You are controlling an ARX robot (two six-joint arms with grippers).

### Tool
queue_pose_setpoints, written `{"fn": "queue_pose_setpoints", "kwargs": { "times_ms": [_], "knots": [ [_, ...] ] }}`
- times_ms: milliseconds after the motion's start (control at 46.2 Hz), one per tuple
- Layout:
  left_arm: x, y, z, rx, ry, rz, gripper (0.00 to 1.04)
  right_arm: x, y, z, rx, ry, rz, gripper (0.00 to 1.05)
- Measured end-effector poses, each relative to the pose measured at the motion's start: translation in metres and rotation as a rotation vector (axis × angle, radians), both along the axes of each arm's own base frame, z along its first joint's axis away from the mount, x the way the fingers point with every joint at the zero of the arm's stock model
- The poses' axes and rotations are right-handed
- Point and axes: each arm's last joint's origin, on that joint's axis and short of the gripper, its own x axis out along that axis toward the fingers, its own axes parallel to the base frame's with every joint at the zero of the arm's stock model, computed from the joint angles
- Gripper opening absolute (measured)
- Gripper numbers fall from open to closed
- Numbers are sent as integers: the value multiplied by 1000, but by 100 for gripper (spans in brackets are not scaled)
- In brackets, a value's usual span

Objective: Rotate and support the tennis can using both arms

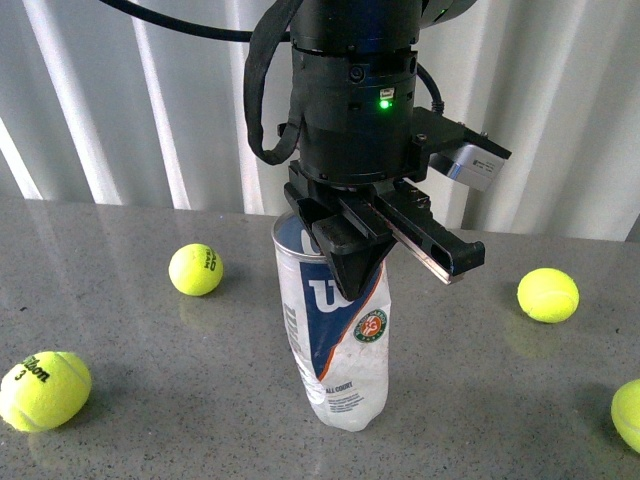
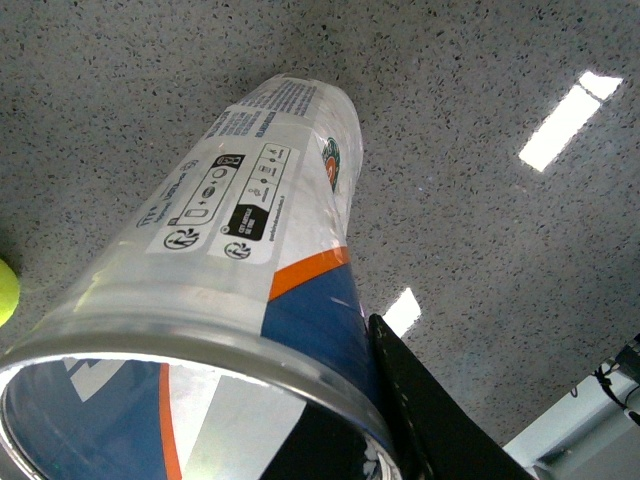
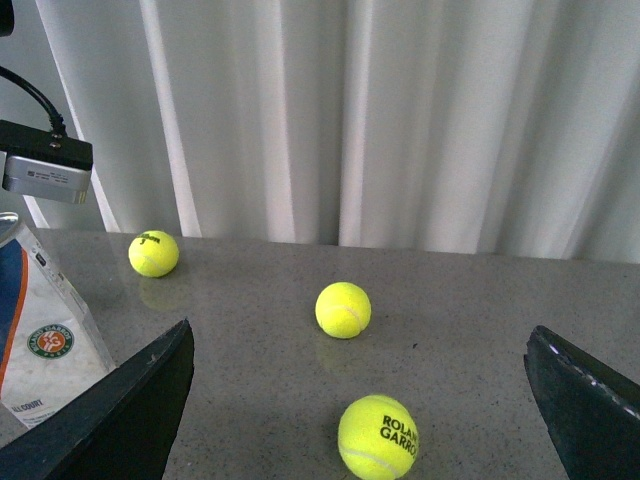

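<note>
The tennis can (image 1: 335, 340), a clear tube with a blue-white-orange label and a round badge, stands on the grey table, slightly tilted, with its open end up. My left gripper (image 1: 350, 255) comes down from above and is shut on the can's top rim. In the left wrist view the can (image 2: 250, 230) fills the left and lower middle of the frame, and one black finger (image 2: 420, 420) presses on its outer wall. My right gripper (image 3: 358, 400) is open and empty, low over the table beside the can (image 3: 40, 340). It is out of the front view.
Yellow tennis balls lie around the can: one at the back left (image 1: 195, 269), one at the front left (image 1: 45, 390), one on the right (image 1: 547, 294) and one at the right edge (image 1: 628, 412). One ball (image 3: 378, 437) lies between my right fingers. White curtains hang behind the table.
</note>
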Motion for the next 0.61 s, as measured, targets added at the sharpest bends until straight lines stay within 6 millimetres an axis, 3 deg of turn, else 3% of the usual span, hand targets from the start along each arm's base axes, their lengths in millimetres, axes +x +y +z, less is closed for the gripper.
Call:
{"fn": "queue_pose_setpoints", "kwargs": {
  "times_ms": [238,389,605],
  "knots": [
    [-1,-4,0,-37,21,18,40,0,0,0,0,0,0,98],
    [-3,-9,11,-78,16,33,68,0,0,0,0,0,0,98],
    [-5,-10,27,-179,17,91,97,0,0,0,0,0,0,98]
  ]
}}
